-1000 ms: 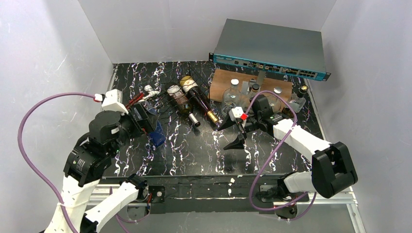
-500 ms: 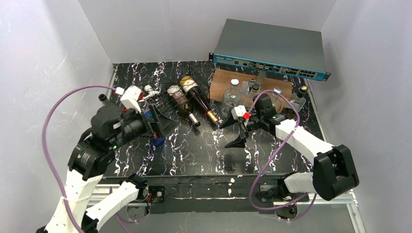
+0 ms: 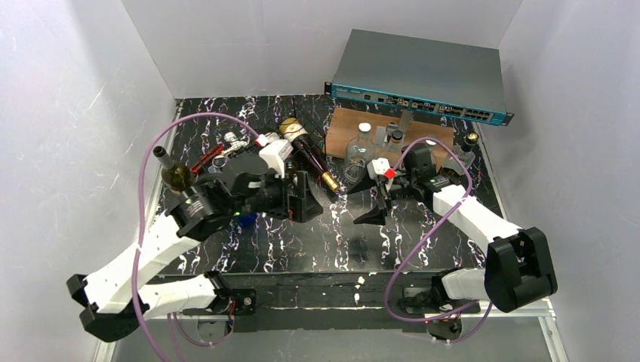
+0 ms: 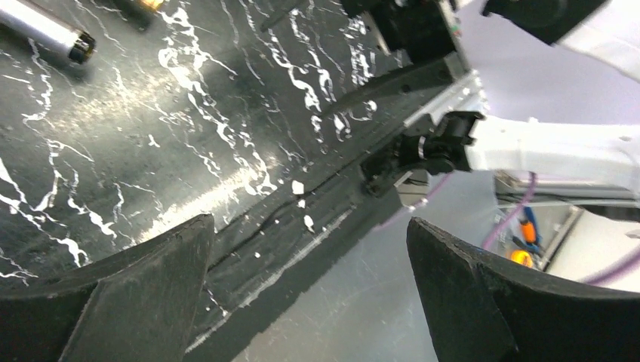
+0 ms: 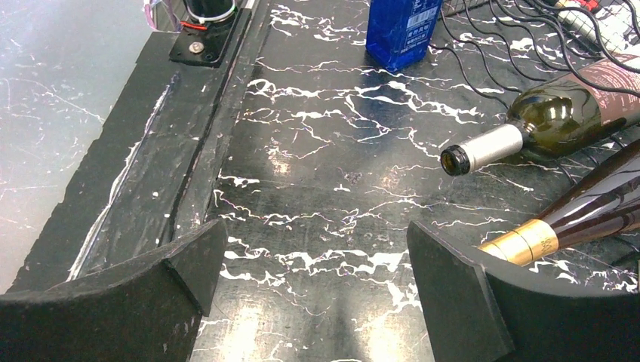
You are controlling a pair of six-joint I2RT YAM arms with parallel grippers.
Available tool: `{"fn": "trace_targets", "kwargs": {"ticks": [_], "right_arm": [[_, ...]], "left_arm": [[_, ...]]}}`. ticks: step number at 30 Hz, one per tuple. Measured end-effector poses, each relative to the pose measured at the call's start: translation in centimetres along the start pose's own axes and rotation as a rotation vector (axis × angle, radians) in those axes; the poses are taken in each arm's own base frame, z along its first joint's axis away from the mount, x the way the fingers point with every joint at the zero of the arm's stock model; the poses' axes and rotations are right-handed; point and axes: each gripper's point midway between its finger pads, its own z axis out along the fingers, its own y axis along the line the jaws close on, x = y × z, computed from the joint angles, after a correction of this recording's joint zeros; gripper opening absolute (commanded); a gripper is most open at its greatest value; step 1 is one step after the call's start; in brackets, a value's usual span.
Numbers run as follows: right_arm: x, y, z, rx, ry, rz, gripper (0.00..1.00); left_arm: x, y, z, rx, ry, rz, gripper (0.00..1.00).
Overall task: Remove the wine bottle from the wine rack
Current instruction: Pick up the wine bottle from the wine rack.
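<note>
The wine rack is thin black wire. Two bottles lie on it: a green one with a silver neck and a dark one with gold foil, which also shows in the top view. My left gripper is open and empty, just in front of the rack and over the green bottle's neck; its wrist view looks at the table's near edge. My right gripper is open and empty to the right of the bottle necks, low over the table in its wrist view.
Another green bottle stands upright at the far left. A blue box stands near the rack's left end. A brown wooden board with glass bottles and a network switch are at the back right.
My left arm has swung from the left side to the middle of the table, in front of the rack, uncovering the upright green bottle. My right gripper has shifted slightly to the right.
</note>
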Motion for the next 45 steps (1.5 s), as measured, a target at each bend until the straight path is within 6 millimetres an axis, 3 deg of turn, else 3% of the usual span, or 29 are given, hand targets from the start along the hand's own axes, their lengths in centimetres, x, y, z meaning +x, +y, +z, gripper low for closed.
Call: {"fn": "trace_targets", "kwargs": {"ticks": [10,15,19,30,37,45], "right_arm": [[0.6,-0.2,-0.4,0.018,0.006,0.015,1.0],[0.9,-0.3,-0.4,0.027,0.022,0.004,1.0],[1.6,-0.1,-0.5,0.025,0.04,0.001,1.0],[3.2,0.4,-0.6,-0.004,0.089,0.016,1.0],[3.4,0.7,-0.6,-0.015,0.096,0.009,1.0],[3.9,0.8,-0.6,-0.031,0.105,0.02,1.0]], "left_arm": [[0.4,3.2,6.6,-0.234,-0.115,0.052,0.99],[0.0,6.3,9.3,-0.39,-0.204,0.02,0.99],[-0.4,8.4,10.6,-0.511,-0.259,-0.002,1.0],[-0.6,14.4,13.2,-0.772,-0.326,-0.083,0.83],[-0.5,18.6,15.1,-0.861,-0.326,-0.18,0.72],[0.4,22.6,17.6,-0.927,-0.298,-0.22,0.67]]}}
